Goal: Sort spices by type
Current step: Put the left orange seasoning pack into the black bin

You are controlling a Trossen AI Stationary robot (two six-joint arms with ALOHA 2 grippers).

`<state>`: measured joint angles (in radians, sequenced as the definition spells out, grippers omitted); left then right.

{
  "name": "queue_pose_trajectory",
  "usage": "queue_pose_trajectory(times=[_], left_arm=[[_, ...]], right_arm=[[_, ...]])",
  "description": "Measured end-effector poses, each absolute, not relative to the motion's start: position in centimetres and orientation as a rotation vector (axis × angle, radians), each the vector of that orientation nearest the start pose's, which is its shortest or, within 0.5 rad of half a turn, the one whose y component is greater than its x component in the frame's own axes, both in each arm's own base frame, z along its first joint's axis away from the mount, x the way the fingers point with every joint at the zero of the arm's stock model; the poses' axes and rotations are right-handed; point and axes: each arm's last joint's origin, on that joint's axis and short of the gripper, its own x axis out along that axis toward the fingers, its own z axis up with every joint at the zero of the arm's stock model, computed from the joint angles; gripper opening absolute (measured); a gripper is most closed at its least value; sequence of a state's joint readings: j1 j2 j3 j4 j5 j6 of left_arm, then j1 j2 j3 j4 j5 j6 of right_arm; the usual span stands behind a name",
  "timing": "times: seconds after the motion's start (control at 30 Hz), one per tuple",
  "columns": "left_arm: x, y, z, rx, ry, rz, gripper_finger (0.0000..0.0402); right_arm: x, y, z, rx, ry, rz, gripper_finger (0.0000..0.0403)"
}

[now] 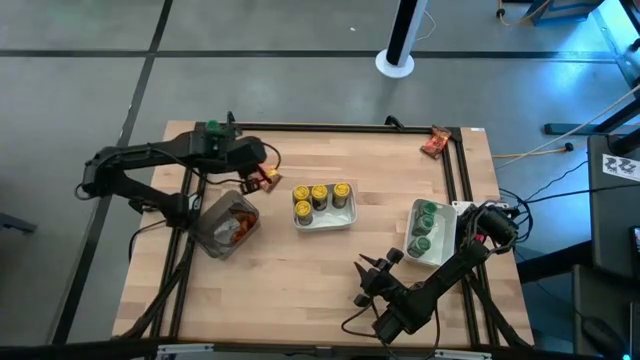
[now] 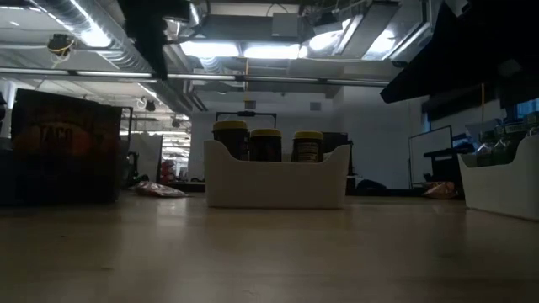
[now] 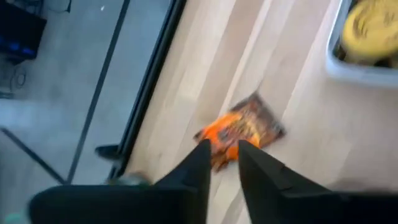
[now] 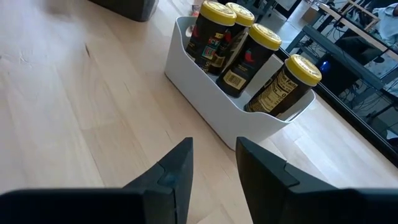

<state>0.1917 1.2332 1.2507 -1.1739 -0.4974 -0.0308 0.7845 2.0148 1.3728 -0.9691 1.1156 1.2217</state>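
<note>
My left gripper has its fingers a narrow gap apart well above an orange packet lying flat on the table. That packet sits just left of the middle tray, which holds four yellow-lid jars. Near the left arm, the grey bin holds more packets. My right gripper waits at the near edge, fingers slightly apart, empty. At right, a second tray holds green-lid jars. One stray packet lies at the far right corner.
</note>
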Motion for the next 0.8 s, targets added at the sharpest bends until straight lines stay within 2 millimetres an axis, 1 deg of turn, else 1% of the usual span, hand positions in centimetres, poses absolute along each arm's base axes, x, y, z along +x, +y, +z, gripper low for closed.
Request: queue_pose_trajectory(times=[0.17, 0.27, 0.37, 0.5, 0.63, 0.8], left_arm=[[23.2, 5.9, 32.1, 0.122, 1.110, 0.647, 0.0135], [24.6, 6.3, 30.9, 0.121, 1.139, 0.650, 0.0171], [25.6, 7.2, 29.4, 0.110, 1.202, 0.669, 0.0197], [26.5, 8.6, 27.6, 0.060, 1.280, 0.669, 0.0212], [27.1, 9.6, 26.0, -0.016, 1.344, 0.622, 0.0214], [27.6, 10.6, 24.6, -0.051, 1.384, 0.650, 0.0214]], right_arm=[[27.5, 23.8, 16.3, -0.183, 0.576, -0.692, 0.0121], [27.5, 23.8, 16.3, -0.182, 0.576, -0.692, 0.0121], [27.5, 23.8, 16.3, -0.181, 0.575, -0.692, 0.0121], [27.5, 23.8, 16.3, -0.180, 0.576, -0.691, 0.0121], [27.5, 23.8, 16.3, -0.179, 0.579, -0.691, 0.0121], [27.5, 23.8, 16.3, -0.177, 0.583, -0.690, 0.0121]])
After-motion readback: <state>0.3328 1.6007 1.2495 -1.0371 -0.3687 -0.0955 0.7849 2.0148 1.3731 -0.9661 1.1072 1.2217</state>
